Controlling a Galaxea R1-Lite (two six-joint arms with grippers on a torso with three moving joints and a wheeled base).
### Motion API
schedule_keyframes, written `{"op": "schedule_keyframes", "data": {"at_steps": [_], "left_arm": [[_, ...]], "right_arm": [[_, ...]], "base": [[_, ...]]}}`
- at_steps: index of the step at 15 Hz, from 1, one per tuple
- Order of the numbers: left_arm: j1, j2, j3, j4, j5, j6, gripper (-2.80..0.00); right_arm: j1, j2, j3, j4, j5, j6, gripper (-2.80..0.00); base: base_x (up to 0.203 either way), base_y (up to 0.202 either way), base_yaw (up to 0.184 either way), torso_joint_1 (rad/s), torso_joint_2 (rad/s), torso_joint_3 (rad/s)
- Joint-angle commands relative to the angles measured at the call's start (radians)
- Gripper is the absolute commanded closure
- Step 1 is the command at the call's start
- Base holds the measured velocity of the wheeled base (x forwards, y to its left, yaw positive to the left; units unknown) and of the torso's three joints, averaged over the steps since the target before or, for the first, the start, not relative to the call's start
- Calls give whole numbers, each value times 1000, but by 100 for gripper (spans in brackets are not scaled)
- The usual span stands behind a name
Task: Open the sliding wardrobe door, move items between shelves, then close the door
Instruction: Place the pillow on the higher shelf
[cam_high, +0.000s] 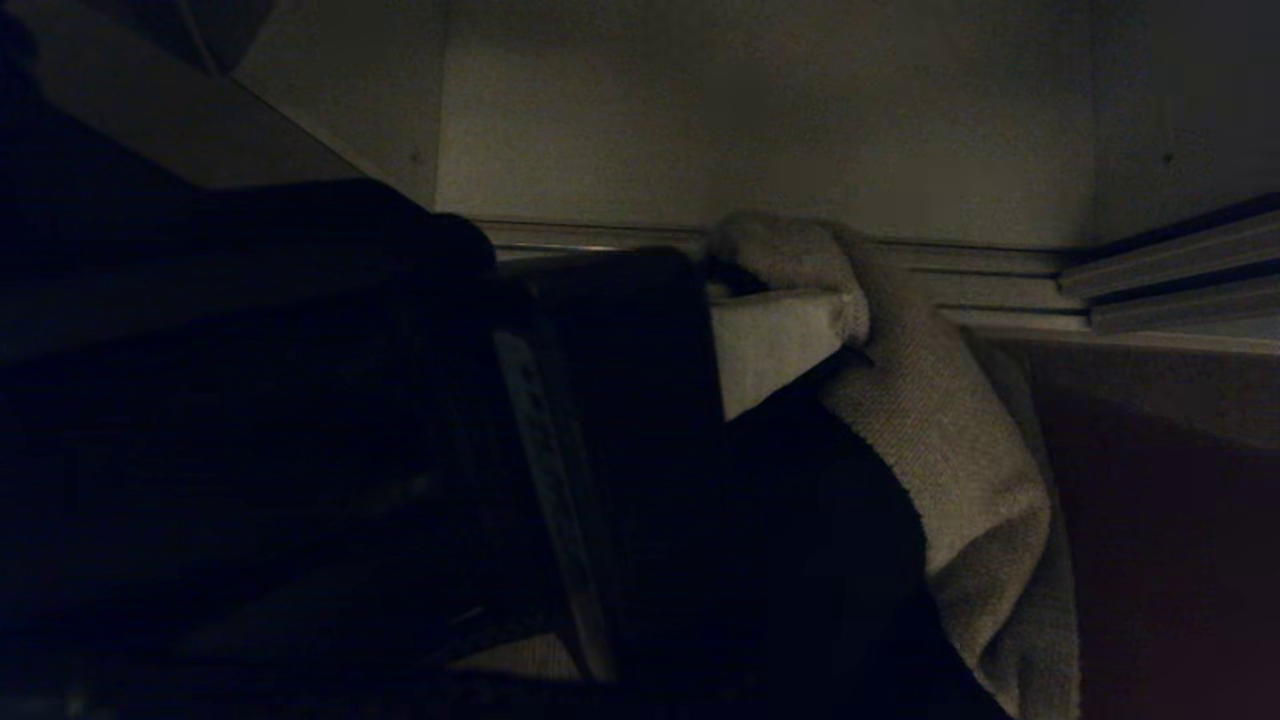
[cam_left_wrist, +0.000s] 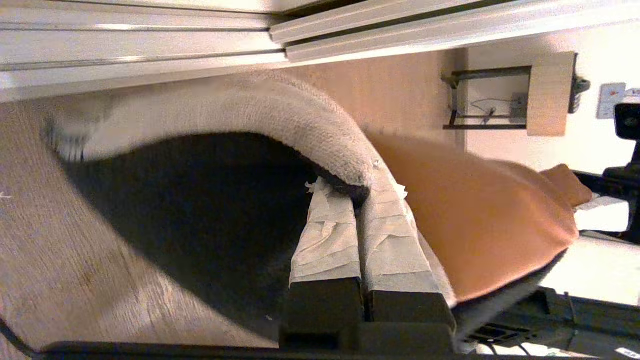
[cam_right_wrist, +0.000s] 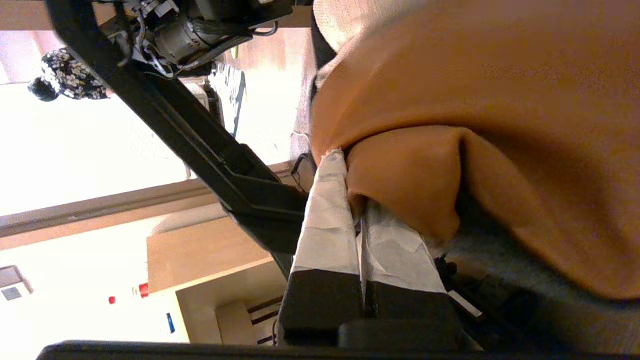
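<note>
- Currently, left pincer (cam_left_wrist: 357, 200) and right pincer (cam_right_wrist: 350, 200) each clench an edge of the cushion (cam_left_wrist: 475, 215).
- Cushion hangs beside the floor track (cam_left_wrist: 150, 45), unplaced.
- Remaining, by judgement: shelving, closing door.

Left arm (cam_high: 250, 450) hides most of the cushion (cam_high: 940, 440).

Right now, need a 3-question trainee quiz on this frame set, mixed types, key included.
1. True or false: the left gripper is shut on the cushion's beige edge.
2. Which part of the cushion does the right gripper pinch? A) beige band B) rust-brown block C) nothing
3. Fill in: in the left wrist view, the ribbed metal ___ runs just past the cushion.

Key: 1 true; 2 B; 3 track.
</note>
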Motion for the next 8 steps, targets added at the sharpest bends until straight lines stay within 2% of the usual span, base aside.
{"op": "schedule_keyframes", "data": {"at_steps": [1,8], "left_arm": [[-5,1,0,-2,7,-7,0],[0,11,13,-12,3,-9,0]], "right_arm": [[-9,-23,-1,0,5,4,0],[-29,-17,0,-4,23,2,0]], "base": [[0,0,0,0,0,0],[0,0,0,0,0,0]]}}
